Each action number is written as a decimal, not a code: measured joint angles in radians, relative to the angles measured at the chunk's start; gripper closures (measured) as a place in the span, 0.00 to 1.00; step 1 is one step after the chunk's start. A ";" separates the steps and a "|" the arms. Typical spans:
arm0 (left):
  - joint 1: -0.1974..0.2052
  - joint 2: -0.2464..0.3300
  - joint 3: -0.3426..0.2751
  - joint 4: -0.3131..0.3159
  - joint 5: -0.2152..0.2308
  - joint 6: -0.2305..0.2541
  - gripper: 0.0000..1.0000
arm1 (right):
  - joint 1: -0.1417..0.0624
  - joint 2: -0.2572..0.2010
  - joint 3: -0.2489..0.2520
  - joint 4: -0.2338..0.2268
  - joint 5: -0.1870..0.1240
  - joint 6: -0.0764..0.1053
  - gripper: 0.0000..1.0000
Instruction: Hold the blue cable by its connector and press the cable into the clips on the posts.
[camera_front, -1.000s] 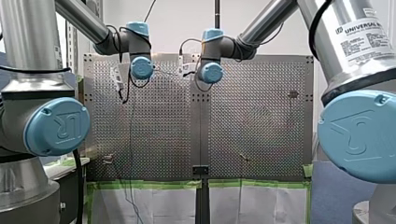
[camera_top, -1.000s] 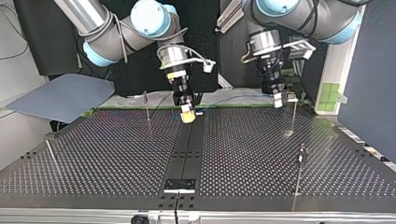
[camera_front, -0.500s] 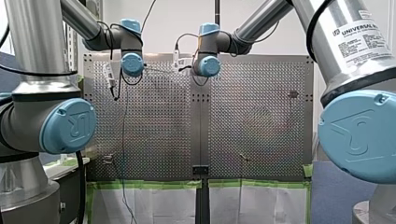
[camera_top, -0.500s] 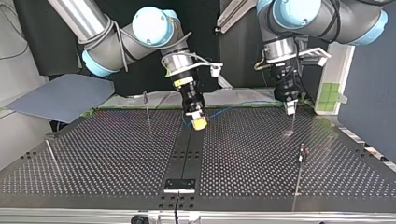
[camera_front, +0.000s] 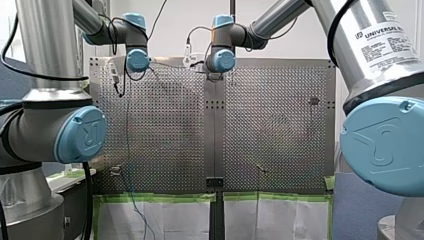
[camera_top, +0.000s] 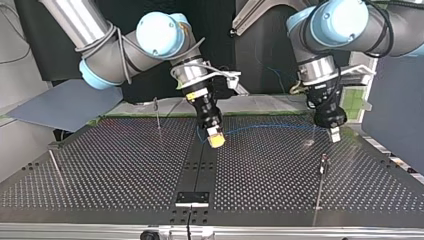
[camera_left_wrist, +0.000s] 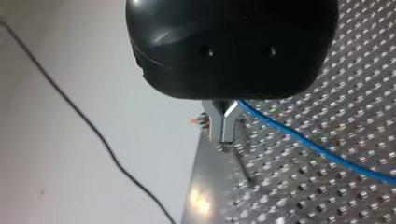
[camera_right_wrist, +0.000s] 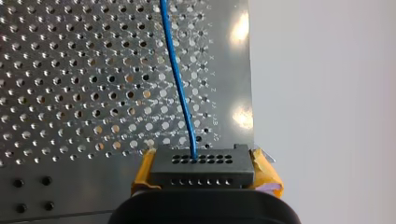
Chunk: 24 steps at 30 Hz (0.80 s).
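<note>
Clamping the connector (camera_right_wrist: 201, 164) tight between yellow pads (camera_right_wrist: 266, 173), your right gripper (camera_right_wrist: 203, 161) shows this best in its wrist view. Cable (camera_right_wrist: 180, 84) leaves the connector face, running straight ahead of those fingers over the table (camera_right_wrist: 70, 70). Left gripper (camera_left_wrist: 223, 137): metal fingers (camera_left_wrist: 218, 121) closed on the cable, which trails off sideways. Top view alone gives the whole span, near level, gripper to gripper, above the table.

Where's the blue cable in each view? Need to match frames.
Front view: thin, hanging past the table's edge at the lower left.
Top view: blue cable strung between my right gripper and my left gripper.
Left wrist view: leads away from the metal fingers.
Right wrist view: runs ahead from the connector between the yellow pads.
Shared landmark: the perforated table.
</note>
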<state>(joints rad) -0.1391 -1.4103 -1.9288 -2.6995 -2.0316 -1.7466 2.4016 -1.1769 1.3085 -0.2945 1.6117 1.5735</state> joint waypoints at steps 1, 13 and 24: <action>0.004 0.000 0.007 0.000 0.001 -0.001 1.00 | 0.000 0.000 -0.003 0.006 -0.002 0.002 0.84; 0.055 -0.034 0.052 0.009 0.042 -0.020 1.00 | -0.001 0.024 -0.046 0.028 -0.009 0.007 0.84; 0.101 -0.066 0.059 0.028 0.093 -0.057 1.00 | 0.005 0.057 -0.084 0.029 -0.006 0.007 0.84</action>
<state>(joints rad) -0.0383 -1.4765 -1.8702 -2.6714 -1.9381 -1.8031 2.4064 -1.1203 1.2244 -0.2655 1.6054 1.5803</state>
